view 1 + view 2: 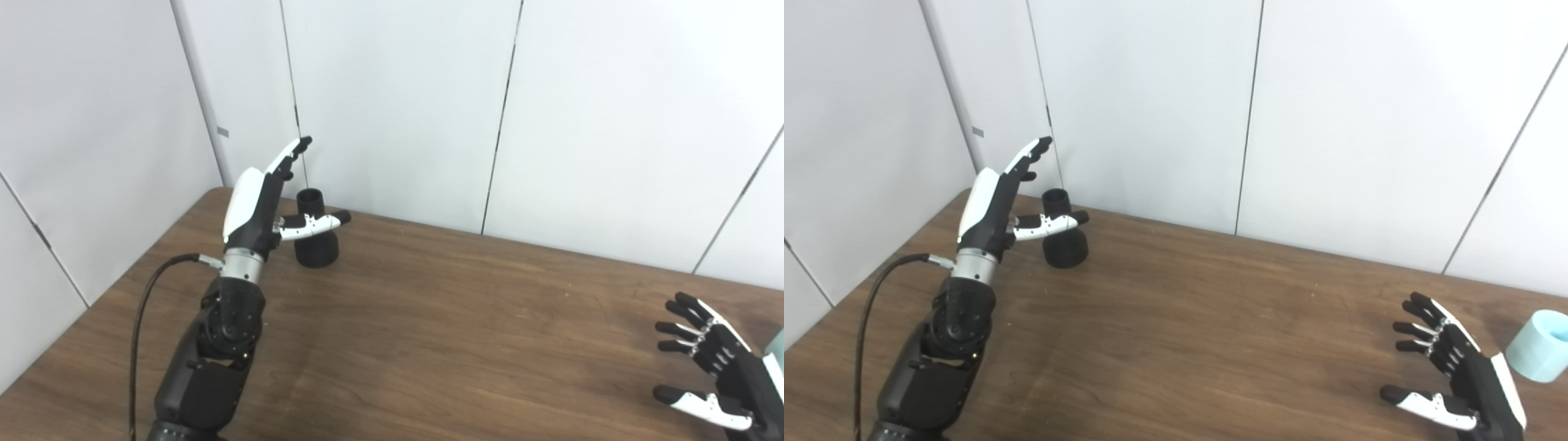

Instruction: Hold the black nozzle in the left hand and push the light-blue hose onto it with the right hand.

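1. We are holding our right hand (1451, 380) open and empty, near the table (1182, 343) front; the light-blue hose (1540, 344) is standing just to its right.
2. Farther back, our left hand (263, 205) is spreading open beside the black nozzle (315, 242), which is standing upright just to its right, ungrasped.

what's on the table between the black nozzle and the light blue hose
Only bare wooden table lies between the black nozzle and light-blue hose, apart from the open right robot hand hovering near the hose; right eye view.
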Available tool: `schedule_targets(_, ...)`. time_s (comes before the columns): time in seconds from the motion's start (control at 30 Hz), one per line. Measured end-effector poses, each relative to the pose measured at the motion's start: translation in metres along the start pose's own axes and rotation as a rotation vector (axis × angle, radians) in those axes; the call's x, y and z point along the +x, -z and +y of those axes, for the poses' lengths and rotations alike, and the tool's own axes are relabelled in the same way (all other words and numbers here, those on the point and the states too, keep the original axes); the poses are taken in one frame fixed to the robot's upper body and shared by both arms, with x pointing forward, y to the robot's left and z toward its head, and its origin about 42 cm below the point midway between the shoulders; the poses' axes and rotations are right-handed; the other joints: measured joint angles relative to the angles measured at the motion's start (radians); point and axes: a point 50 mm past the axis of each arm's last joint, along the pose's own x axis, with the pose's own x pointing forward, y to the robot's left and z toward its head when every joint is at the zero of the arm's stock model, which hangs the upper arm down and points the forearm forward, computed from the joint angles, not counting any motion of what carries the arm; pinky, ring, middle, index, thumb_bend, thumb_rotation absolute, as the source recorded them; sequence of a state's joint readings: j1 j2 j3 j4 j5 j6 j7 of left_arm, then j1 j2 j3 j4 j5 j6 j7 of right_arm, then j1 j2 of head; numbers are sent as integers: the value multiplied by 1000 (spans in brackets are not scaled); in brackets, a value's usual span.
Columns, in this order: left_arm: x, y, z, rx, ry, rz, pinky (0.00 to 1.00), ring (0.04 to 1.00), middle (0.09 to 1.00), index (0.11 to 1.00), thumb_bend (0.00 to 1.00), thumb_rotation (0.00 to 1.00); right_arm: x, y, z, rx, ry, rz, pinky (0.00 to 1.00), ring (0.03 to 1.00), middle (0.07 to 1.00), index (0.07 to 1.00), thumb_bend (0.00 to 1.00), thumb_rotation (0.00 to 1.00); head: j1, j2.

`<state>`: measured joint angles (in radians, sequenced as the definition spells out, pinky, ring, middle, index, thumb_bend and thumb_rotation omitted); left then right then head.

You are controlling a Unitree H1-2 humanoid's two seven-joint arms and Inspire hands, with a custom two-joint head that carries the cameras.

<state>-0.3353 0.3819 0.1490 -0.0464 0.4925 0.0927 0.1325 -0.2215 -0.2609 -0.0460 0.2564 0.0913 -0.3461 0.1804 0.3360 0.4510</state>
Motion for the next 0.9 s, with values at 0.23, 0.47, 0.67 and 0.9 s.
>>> schedule_targets(0.23, 5, 2, 1, 30, -9, 98, 870, 998, 977, 954, 823, 304, 0, 0, -1, -7, 5, 2, 636, 748, 846, 865, 944, 343, -2, 2)
schedule_targets(0.47, 6, 5, -4, 39, 46, 184, 919, 1000, 1000, 999, 890, 305, 0, 0, -1, -7, 5, 1, 637, 747, 846, 864, 942, 338, -5, 15)
schedule_targets(0.67, 6, 8, -4, 79, 87, 265, 999, 1000, 1000, 1000, 944, 330, -1, -1, 0, -10, 4, -1, 642, 750, 849, 867, 936, 333, -12, 20)
schedule_targets(0.9, 16, 3, 0, 91, 71, 287, 1000, 1000, 1000, 1000, 969, 358, -2, -1, 0, -14, 4, -1, 644, 738, 845, 868, 933, 331, -17, 25)
